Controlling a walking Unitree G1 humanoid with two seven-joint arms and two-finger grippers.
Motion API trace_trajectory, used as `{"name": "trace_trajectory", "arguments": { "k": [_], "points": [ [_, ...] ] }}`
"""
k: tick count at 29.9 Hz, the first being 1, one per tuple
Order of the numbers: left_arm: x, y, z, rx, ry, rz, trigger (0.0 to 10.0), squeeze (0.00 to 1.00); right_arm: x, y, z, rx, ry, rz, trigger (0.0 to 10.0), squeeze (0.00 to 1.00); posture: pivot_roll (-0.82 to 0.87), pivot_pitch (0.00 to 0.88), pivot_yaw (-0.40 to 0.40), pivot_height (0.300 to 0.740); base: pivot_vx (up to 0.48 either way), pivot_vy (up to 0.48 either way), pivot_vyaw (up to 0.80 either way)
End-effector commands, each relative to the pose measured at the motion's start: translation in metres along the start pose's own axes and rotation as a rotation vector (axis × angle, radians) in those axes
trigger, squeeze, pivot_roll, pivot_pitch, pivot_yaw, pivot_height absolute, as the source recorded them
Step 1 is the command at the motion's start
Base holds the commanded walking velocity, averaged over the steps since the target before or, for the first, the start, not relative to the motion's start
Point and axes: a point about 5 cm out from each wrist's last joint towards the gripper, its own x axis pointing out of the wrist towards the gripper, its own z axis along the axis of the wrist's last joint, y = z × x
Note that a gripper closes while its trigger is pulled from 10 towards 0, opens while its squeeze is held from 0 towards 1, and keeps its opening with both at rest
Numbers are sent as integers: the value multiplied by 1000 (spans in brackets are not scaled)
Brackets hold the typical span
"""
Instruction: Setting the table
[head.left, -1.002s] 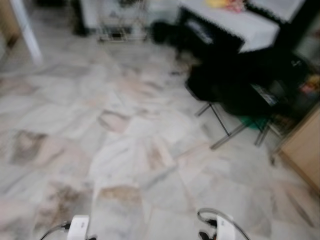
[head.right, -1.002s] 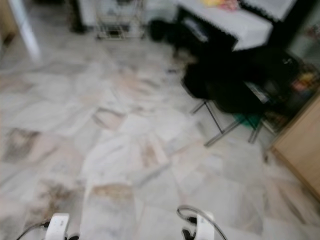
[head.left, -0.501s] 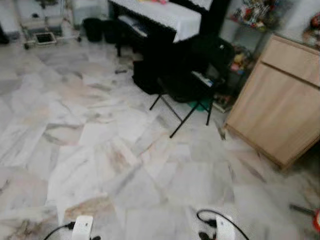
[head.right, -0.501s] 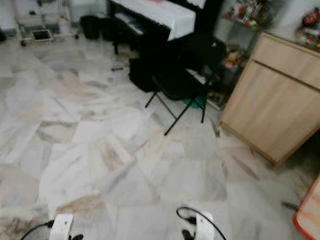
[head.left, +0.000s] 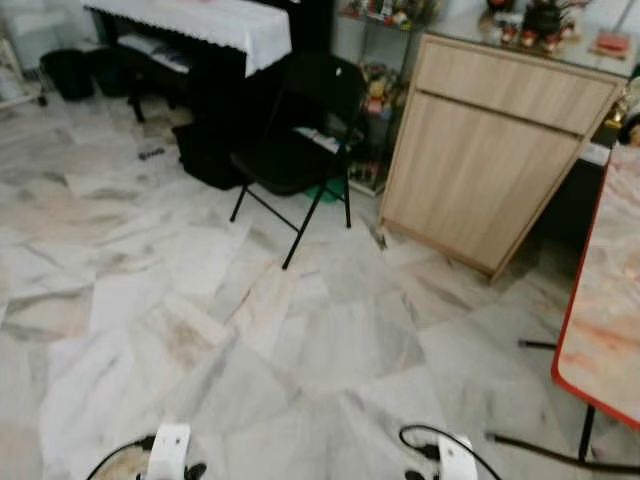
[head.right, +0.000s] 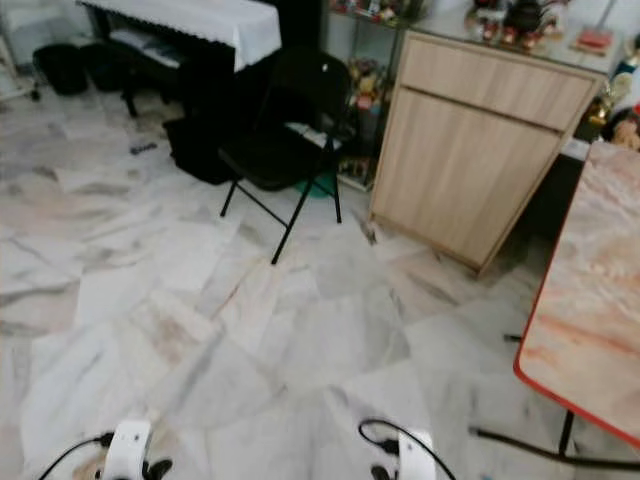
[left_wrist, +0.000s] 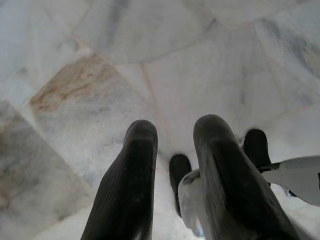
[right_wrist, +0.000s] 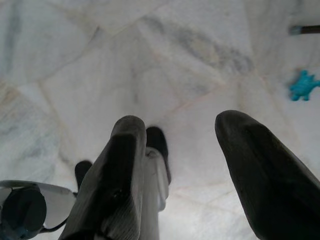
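Observation:
A table with a marble-patterned top and a red rim stands at the right edge of the head views; its top is bare where I can see it. Both arms hang low, with the left wrist and the right wrist at the bottom of the picture. In the left wrist view my left gripper points down at the marble floor, its fingers a little apart and holding nothing. My right gripper also points at the floor, fingers wide apart and empty.
A black folding chair stands ahead, a light wooden cabinet to its right. A black piano with a white cloth is at the back left. The table's black leg meets the floor. A small blue toy lies on the tiles.
The whole view has swung to the right: the chair, piano and cabinet have slid left, and the red-rimmed table has come into sight. Both arms still hang as before.

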Motion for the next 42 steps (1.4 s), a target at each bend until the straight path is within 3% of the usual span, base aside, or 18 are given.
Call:
{"name": "trace_trajectory", "arguments": {
  "k": [1, 7, 34, 42],
  "points": [
    [-1, -1, -6, 28, 27, -10, 10000, 0, 0, 0, -2, -4, 9, -1, 10000, 0, 116, 0, -37, 740, 0, 0, -763],
    [-1, -2, -5, 43, 23, -9, 10000, 0, 0, 1, -4, -6, 11, 1, 10000, 0, 116, 0, -37, 740, 0, -255, -768],
    [1, -7, 1, 42, 4, -26, 10000, 0, -1, -1, -4, -14, 12, -1, 10000, 0, 115, 0, -41, 740, 0, 0, -764],
    [2, -7, 2, 68, 1, -23, 10000, 0, -1, -3, -3, 9, 0, -8, 10000, 0, 115, 0, -41, 740, 0, -33, 0]
  ]
}}
